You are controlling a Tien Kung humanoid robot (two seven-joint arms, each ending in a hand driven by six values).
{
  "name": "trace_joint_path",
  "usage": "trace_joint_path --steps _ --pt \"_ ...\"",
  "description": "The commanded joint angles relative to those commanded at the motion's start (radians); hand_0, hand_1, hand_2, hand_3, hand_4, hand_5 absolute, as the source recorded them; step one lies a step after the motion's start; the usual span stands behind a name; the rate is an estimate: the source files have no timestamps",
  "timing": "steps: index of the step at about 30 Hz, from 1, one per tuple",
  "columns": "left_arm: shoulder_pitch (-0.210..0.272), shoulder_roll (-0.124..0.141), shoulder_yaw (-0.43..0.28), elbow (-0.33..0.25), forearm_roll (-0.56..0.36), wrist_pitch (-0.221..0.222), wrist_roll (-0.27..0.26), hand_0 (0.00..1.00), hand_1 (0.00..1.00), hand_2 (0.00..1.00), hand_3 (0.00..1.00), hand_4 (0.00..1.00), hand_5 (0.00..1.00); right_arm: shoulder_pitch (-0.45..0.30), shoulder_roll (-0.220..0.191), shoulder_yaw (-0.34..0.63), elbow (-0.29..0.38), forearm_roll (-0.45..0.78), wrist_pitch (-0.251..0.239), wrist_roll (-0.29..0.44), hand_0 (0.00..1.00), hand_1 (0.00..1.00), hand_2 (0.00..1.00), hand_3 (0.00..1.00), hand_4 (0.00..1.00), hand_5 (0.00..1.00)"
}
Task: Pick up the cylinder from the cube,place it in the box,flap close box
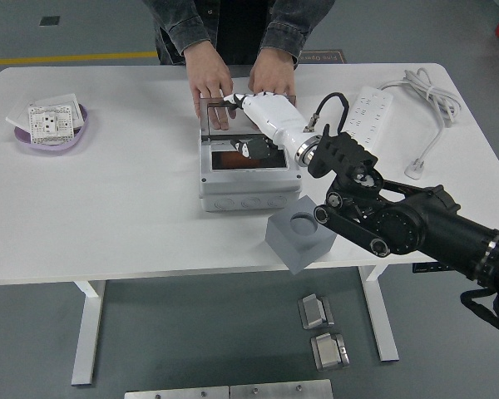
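Grey plastic box [248,179] sits mid-table with its smoky clear flap [243,112] standing up at the far edge, a person's hands [209,83] steadying it from behind. We see the right hand [262,116] reaching over the open box toward the flap, white fingers [234,101] stretched out flat, gripping nothing. An orange shape inside the box [233,158] looks like the cylinder, though it's partly hidden, and the grey cube [299,238] at the near edge shows an empty round socket. We judge the flap light, stiff, hinged and slick, so push its top edge with flat fingers rather than pinch. Left hand not visible.
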Motion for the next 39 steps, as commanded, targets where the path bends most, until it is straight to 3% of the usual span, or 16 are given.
trace_joint_path --steps 6,9,11,17,25,30,39 --pt "-0.001 0.001 0.01 0.001 -0.008 -0.001 0.001 0.71 0.705 0.563 0.779 0.74 0.281 0.056 0.005 0.016 -0.032 0.024 0.016 -0.008 0.827 0.764 0.766 0.838 0.736 0.064" --pt "-0.001 0.003 0.02 0.004 -0.016 -0.001 0.002 0.71 0.705 0.563 0.779 0.74 0.281 0.096 0.021 -0.01 -0.086 0.071 0.02 0.002 0.827 0.764 0.766 0.838 0.736 0.064" --pt "-0.004 0.006 0.024 0.004 -0.018 -0.001 0.002 0.71 0.705 0.562 0.779 0.739 0.28 0.126 0.036 -0.048 -0.127 0.111 0.024 0.011 0.781 0.737 0.768 0.841 0.744 0.089" --pt "-0.014 0.013 0.03 0.002 -0.017 -0.001 0.001 0.71 0.705 0.561 0.78 0.739 0.28 0.179 0.072 -0.163 -0.247 0.234 0.03 0.036 0.774 0.734 0.769 0.842 0.763 0.121" --pt "-0.024 0.018 0.04 0.001 -0.02 -0.002 0.002 0.71 0.705 0.561 0.78 0.739 0.28 0.185 0.091 -0.275 -0.331 0.364 0.03 0.063 0.778 0.737 0.768 0.842 0.767 0.131" --pt "-0.026 0.021 0.041 0.001 -0.02 -0.002 0.001 0.709 0.705 0.561 0.781 0.74 0.281 0.172 0.088 -0.309 -0.346 0.395 0.03 0.071 0.783 0.739 0.768 0.842 0.78 0.15" --pt "-0.021 0.016 0.036 0.003 -0.018 -0.002 0.001 0.71 0.705 0.561 0.783 0.743 0.284 0.129 0.056 -0.282 -0.277 0.32 0.026 0.067 0.791 0.739 0.769 0.841 0.786 0.165"
